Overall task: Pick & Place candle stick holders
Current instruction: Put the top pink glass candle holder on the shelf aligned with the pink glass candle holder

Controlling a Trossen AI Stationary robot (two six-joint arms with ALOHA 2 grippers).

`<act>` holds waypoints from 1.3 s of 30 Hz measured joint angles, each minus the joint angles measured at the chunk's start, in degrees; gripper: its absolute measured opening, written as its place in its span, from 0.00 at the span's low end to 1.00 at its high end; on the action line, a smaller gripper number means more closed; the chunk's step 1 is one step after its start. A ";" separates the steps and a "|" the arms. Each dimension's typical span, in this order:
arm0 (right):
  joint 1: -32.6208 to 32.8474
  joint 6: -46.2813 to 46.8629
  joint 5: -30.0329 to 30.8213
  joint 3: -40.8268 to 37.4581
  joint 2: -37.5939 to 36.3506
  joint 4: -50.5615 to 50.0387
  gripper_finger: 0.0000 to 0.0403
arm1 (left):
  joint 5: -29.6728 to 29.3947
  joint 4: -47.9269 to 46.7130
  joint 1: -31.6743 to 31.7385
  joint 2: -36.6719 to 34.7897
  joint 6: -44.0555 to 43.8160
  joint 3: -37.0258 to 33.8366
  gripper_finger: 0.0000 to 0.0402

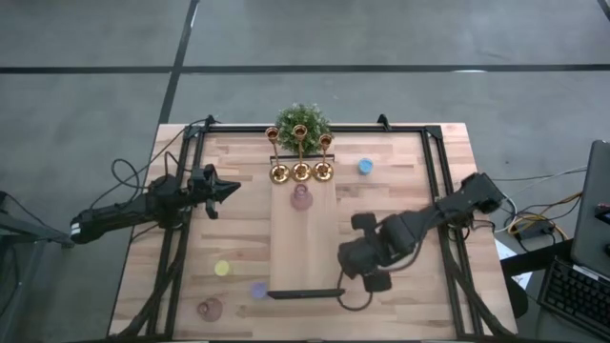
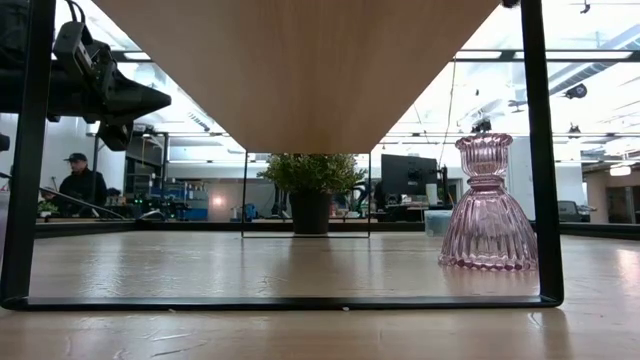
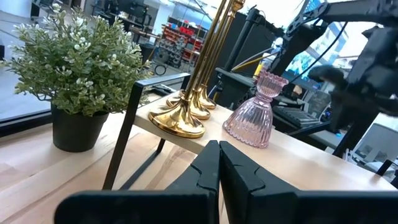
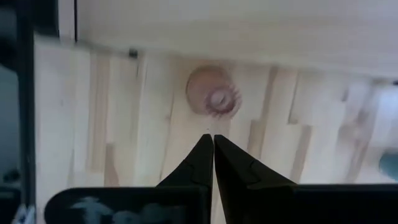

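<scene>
High view: a wooden table [image 1: 238, 191] with a raised shelf [image 1: 303, 238] down its middle; three gold holders [image 1: 301, 171] stand in a row at the shelf's far end, just in front of the plant [image 1: 302, 124], and one pink holder [image 1: 302, 197] sits just before them, apparently already placed. Loose on the table are a blue holder [image 1: 365, 166] right of the gold row, a yellow holder [image 1: 222, 269], a purple holder [image 1: 258, 290] and a second pink holder [image 1: 210, 308] near the front left corner. Left gripper [image 1: 227, 190] hangs over the table left of the shelf, its nose toward the gold row, jaws closed on nothing; its wrist view shows the fingers [image 3: 205, 171] pressed together with the gold bases and pink holder beyond, so it probably waits clear of the work. Right gripper [image 1: 351, 259] is over the table by the shelf's right edge, jaws likewise closed and empty; its wrist view looks down past shut fingers [image 4: 202, 158] at a third pink holder [image 4: 214, 93] on the table by the shelf's edge, which the arm hides from above, likely the next piece to fetch, for which the jaws would first need to part. Low view: that same holder [image 2: 487, 205] stands upright just right of the shelf
</scene>
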 joint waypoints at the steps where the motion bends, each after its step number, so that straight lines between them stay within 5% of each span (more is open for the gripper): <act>1: 0.51 0.01 0.00 -1.18 0.00 0.46 0.03 | 0.00 0.00 0.00 0.00 0.00 0.00 0.02; 18: 1.18 -3.38 -0.84 -15.95 0.10 16.12 0.32 | 0.00 0.02 0.00 0.00 0.01 0.00 0.02; 39: 1.27 -4.54 4.22 -18.73 -0.48 21.81 0.24 | 0.00 0.00 -0.02 0.00 0.01 0.00 0.02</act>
